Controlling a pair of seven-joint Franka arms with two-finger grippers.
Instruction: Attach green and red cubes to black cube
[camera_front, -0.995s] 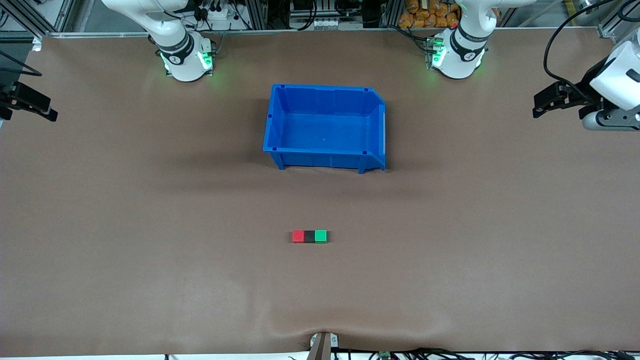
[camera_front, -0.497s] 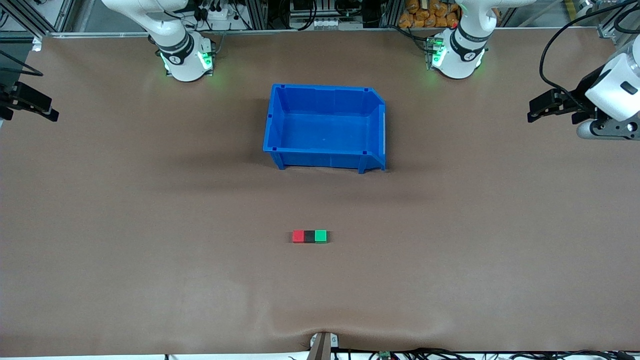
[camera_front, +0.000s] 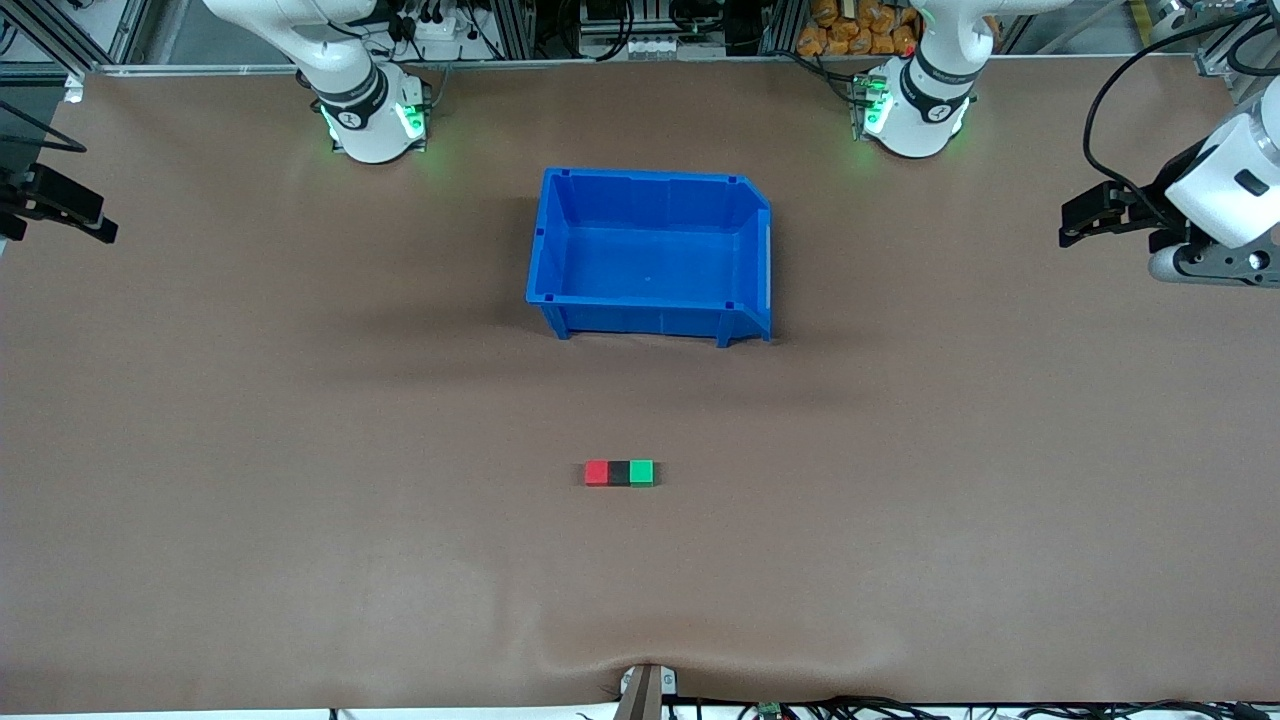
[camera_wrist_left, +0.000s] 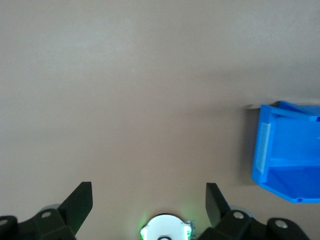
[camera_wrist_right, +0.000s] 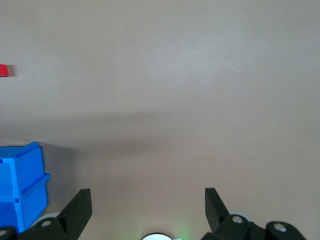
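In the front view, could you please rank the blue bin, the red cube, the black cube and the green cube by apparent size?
1. The blue bin, by far the largest.
2. The red cube, black cube and green cube: they look alike in size, joined in one row, so no ranking among them.

Glossy blue plastic bin (camera_front: 650, 250), matt brown table cover (camera_front: 300, 420), matt black cube (camera_front: 619, 473)

The right end effector (camera_wrist_right: 148, 207) hangs over bare brown counter (camera_wrist_right: 190, 90), fingers (camera_wrist_right: 77, 210) spread wide and empty. A blue bin (camera_wrist_right: 20, 185) sits just beside one finger, and a red cube (camera_wrist_right: 3, 70) peeks in well apart from it.
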